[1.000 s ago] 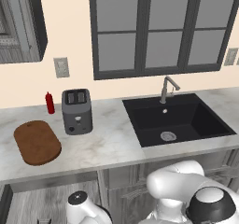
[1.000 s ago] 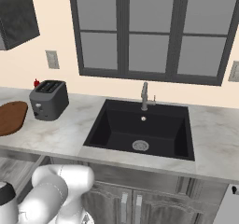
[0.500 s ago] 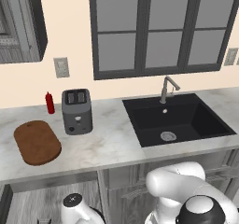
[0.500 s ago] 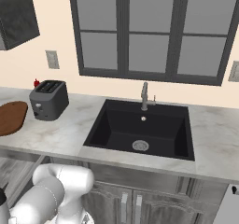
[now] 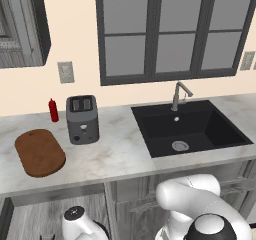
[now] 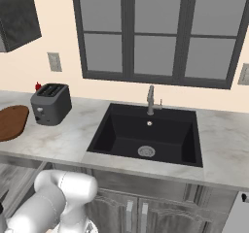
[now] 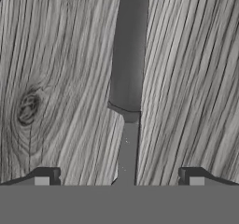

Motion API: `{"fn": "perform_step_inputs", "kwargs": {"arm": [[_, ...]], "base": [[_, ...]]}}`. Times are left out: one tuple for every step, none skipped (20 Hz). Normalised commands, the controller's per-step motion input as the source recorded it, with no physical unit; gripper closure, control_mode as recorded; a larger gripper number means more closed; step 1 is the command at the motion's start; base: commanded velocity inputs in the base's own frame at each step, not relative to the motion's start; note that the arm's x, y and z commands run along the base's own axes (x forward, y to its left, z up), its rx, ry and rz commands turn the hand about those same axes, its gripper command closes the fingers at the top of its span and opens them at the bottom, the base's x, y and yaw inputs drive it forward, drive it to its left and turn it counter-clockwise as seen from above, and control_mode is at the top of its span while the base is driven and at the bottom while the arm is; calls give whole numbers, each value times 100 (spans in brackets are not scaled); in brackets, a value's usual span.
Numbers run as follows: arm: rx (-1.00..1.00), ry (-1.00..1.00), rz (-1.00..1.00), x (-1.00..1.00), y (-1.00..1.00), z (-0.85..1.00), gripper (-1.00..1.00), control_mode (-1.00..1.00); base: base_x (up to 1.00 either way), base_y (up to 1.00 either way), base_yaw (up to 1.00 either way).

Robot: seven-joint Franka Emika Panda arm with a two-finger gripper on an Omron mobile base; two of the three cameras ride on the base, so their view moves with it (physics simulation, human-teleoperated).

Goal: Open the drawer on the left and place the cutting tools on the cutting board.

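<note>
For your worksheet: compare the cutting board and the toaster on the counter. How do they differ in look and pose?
The cutting board is flat, reddish-brown wood with a rounded oblong outline; the toaster is a dark grey, upright box with two slots on top. The board lies low on the counter; the toaster stands taller. Both rest on the marble counter, left of the sink.

Knife (image 7: 128, 78) between wide-spread pincer (image 7: 119, 176) tips
</note>
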Motion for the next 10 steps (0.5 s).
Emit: {"fn": "perform_step_inputs", "kwargs": {"arm": [[0, 2, 0, -14, 0, -21, -100, -100], [0, 2, 0, -14, 0, -24, -100, -100], [0, 2, 0, -14, 0, -24, -100, -100], [0, 2, 0, -12, 0, -23, -100, -100], [0, 2, 0, -9, 0, -24, -100, -100], [0, 1, 0, -6, 0, -24, -100, -100], [0, 2, 0, -3, 0, -23, -100, -100], [0, 2, 0, -2, 0, -24, -100, -100], [0, 0, 0, -1, 0, -22, -100, -100], [0, 0, 0, 0, 0, -21, -100, -100]], "base": [[0, 0, 0], [0, 0, 0], [0, 0, 0], [0, 0, 0], [0, 0, 0], [0, 0, 0], [0, 0, 0], [0, 0, 0], [0, 0, 0], [0, 0, 0]]}}
